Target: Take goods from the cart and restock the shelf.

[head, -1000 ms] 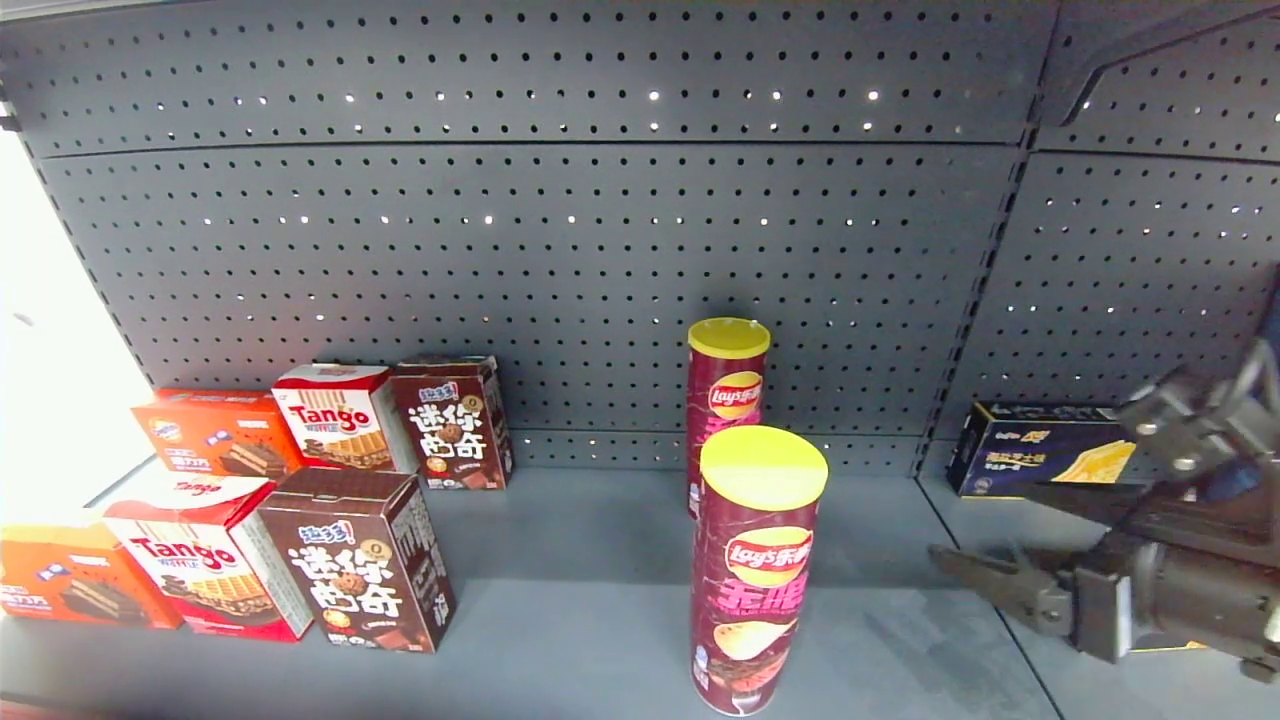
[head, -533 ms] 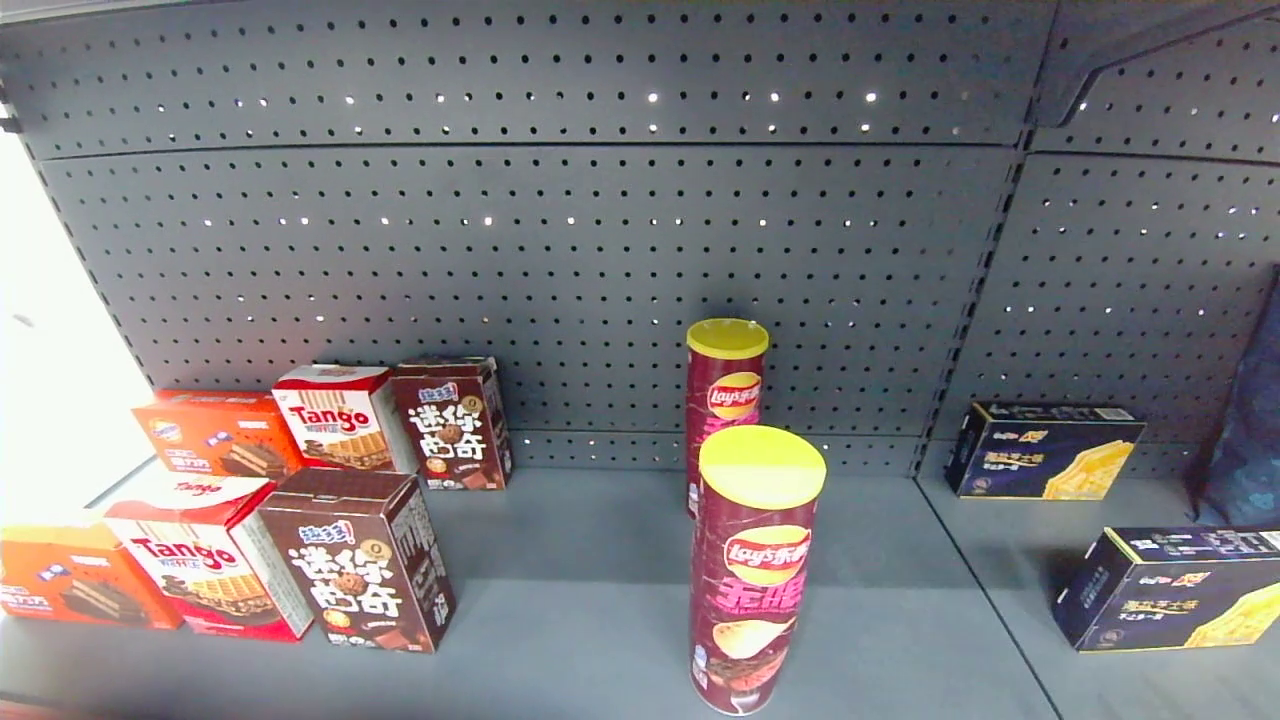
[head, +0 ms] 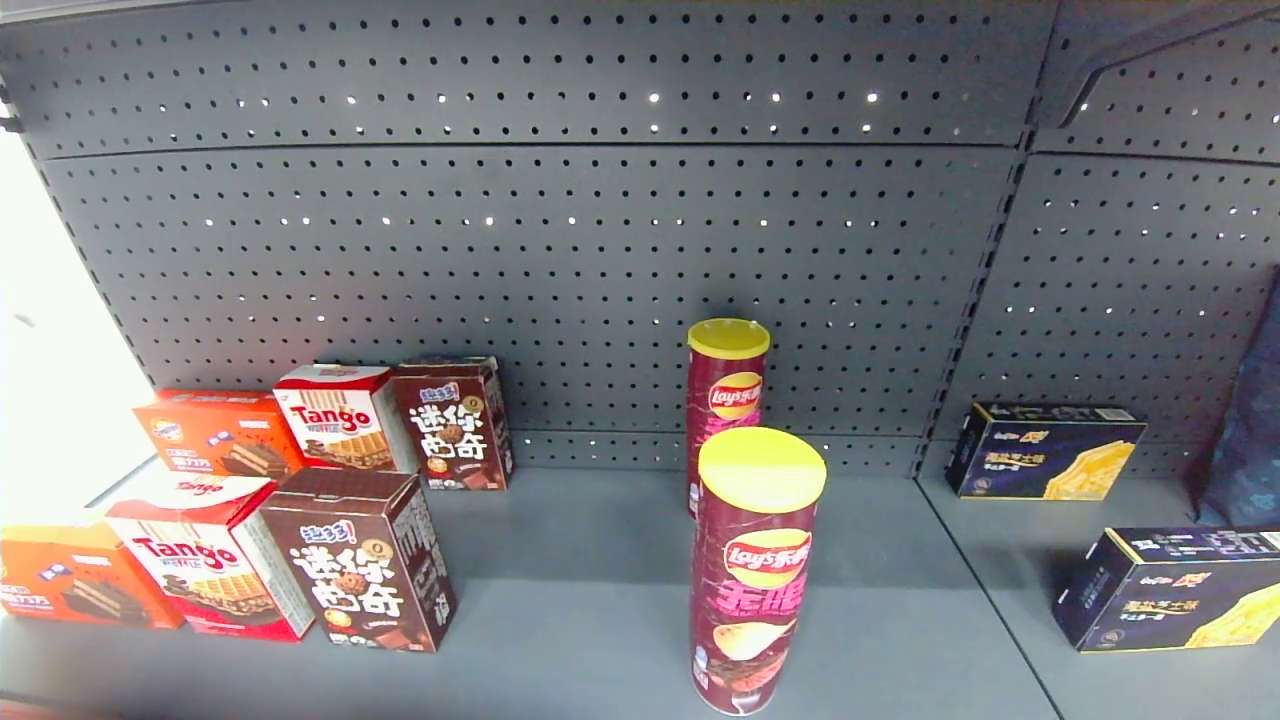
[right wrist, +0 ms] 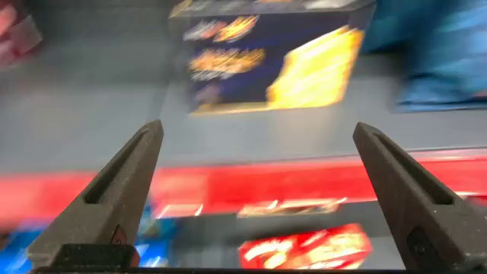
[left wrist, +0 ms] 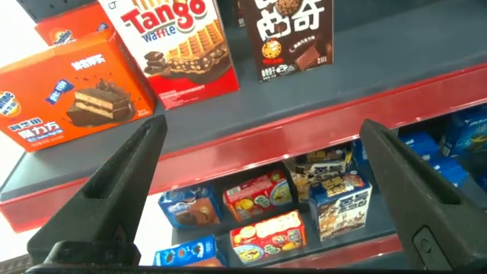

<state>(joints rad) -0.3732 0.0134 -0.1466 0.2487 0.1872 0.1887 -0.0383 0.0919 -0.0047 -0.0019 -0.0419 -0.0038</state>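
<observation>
Plainly, blue box sits beyond right pincer; jaws apart.

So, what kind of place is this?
Probably a shop aisle: a metal shelf with a pegboard back, stocked with snack boxes and chip cans in rows.

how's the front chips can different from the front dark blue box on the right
The front chips can is a tall round tube standing upright; the front blue box is a low carton lying lengthwise. The can is maroon with a yellow lid; the box is dark blue with a yellow picture. Both sit near the front of the shelf, each with a match behind: rear can, rear box.
</observation>
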